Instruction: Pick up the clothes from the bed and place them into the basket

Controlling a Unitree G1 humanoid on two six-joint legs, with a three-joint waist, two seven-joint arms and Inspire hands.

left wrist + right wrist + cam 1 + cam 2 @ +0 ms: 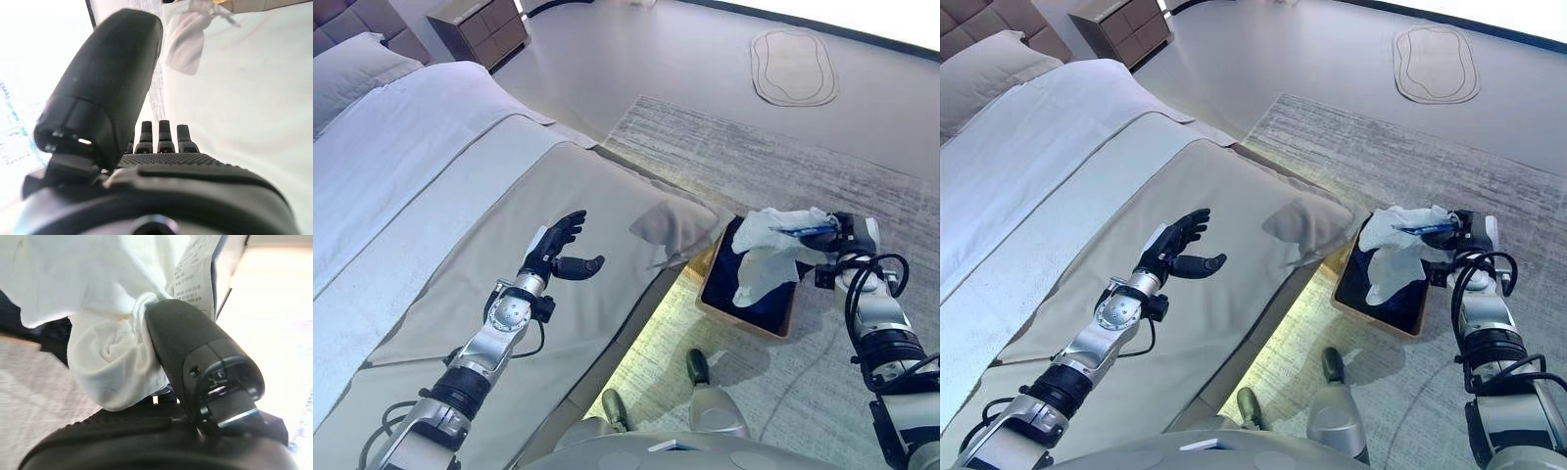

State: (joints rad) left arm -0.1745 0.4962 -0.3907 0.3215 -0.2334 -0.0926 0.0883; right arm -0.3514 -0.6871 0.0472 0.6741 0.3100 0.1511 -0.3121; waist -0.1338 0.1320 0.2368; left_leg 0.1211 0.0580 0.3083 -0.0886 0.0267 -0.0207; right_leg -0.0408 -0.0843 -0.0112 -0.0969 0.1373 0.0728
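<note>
A white tag (195, 271) with rows of small black print hangs on the white garment (107, 362) pinched in the right hand (195, 362); the print is too small to read. No other text, number or sign shows on the bed (607, 206), basket (749, 318) or floor.

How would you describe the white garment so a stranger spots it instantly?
Find the bed, then the rug beside it, where a basket with a dark lining sits. Over it hangs the white garment, gripped by the right hand; nothing else there is white cloth.
</note>
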